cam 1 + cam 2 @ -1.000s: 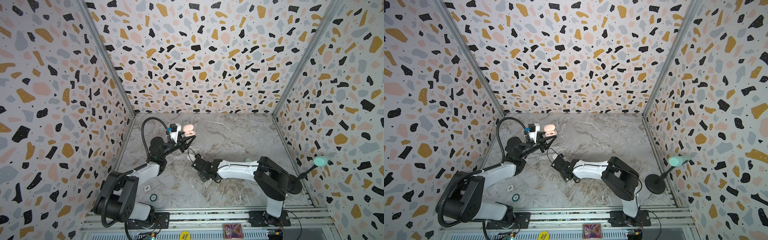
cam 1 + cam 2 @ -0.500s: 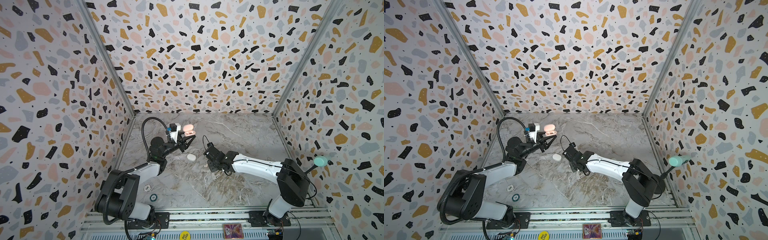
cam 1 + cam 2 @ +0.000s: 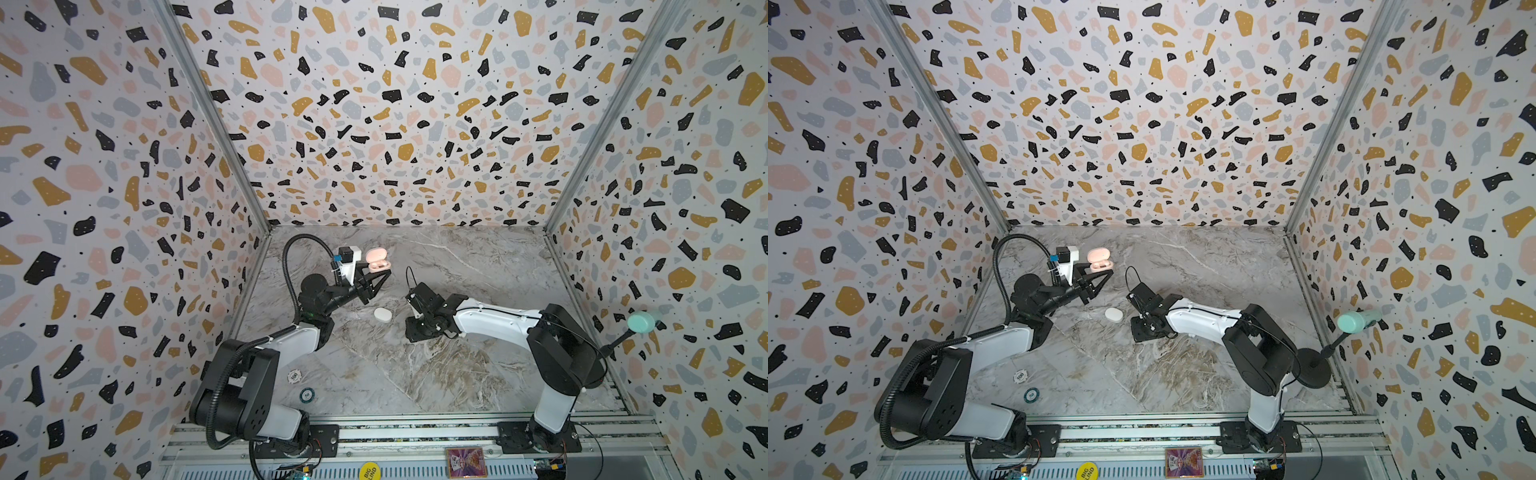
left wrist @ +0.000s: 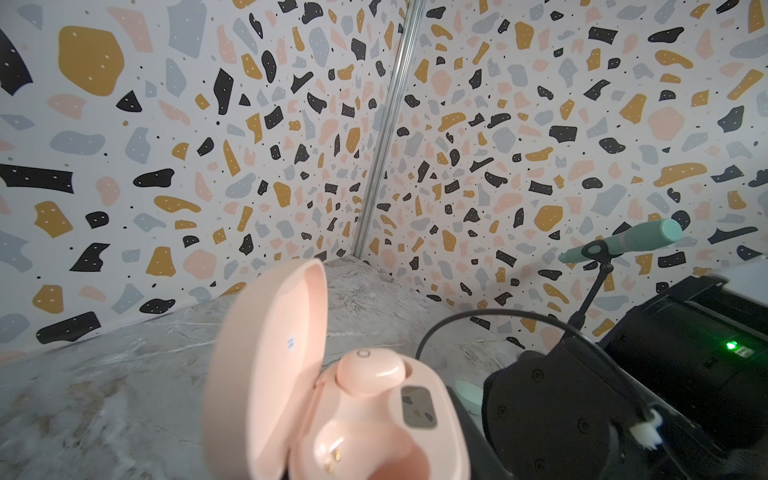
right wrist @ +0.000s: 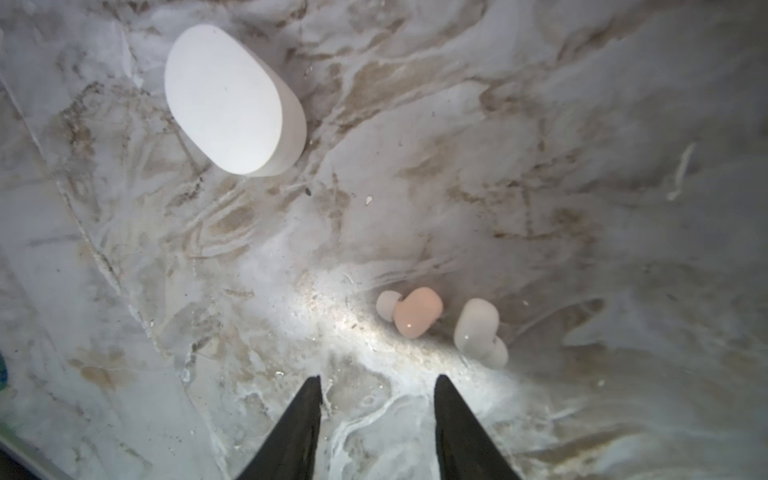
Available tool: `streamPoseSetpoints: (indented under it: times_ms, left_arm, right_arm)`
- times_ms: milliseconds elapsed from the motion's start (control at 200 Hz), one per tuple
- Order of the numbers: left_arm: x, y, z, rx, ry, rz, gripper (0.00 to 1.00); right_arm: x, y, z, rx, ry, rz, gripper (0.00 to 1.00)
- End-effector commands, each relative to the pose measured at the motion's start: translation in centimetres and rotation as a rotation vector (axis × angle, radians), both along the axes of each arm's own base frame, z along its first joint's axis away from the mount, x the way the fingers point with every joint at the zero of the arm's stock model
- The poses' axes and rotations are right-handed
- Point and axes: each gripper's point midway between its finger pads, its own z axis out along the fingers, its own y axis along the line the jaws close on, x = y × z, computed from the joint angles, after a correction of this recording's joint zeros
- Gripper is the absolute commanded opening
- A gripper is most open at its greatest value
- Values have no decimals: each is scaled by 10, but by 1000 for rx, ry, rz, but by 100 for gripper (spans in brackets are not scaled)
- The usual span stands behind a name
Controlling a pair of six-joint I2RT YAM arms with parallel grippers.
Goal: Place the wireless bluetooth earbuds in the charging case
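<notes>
Two charging cases: one pink charging case (image 4: 374, 415), one white charging case (image 5: 232, 99).
Pink charging case: lid swung open, raised above the bench (image 3: 478, 257) toward the back left in both top views; one socket is filled and one is bare, with its gold contacts showing.
White charging case: lid closed, lying flat on the bench between the two arms, with nothing touching it.
Three earbuds in sight: two pink, one white.
Seated pink earbud (image 4: 368, 372): in the pink charging case, in the socket farther from the left wrist camera.
Loose pink earbud (image 5: 415, 311): on the bench, just ahead of the right fingertips.
White earbud (image 5: 478, 328): on the bench just beside the loose pink earbud, with a thin gap between them.
Left fingers (image 3: 376, 280): clamped on the base of the pink charging case.
Right fingers (image 5: 307, 415): partly spread with nothing between them, tips pointing down at the bench, clear of both loose earbuds.
One microphone (image 3: 641, 322): mint green, on a black stand at the right edge of the bench.
Two poker chips: a white poker chip (image 3: 294, 376) and a teal poker chip (image 3: 306, 395), near each other at the front left, beside the left arm.
</notes>
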Motion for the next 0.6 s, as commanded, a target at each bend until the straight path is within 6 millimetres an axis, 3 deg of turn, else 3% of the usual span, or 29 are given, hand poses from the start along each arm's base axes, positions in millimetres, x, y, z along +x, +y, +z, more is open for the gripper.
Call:
streamPoseSetpoints:
  times_ms: [0,596]
  left_arm:
    - [-3,1,18,-21,-77,-7,43]
    - [-3,1,19,-19,-76,-9,43]
  right_arm:
    - [1,10,9,43,30,-18,46]
    - [26,7,-4,-58,-6,-41,47]
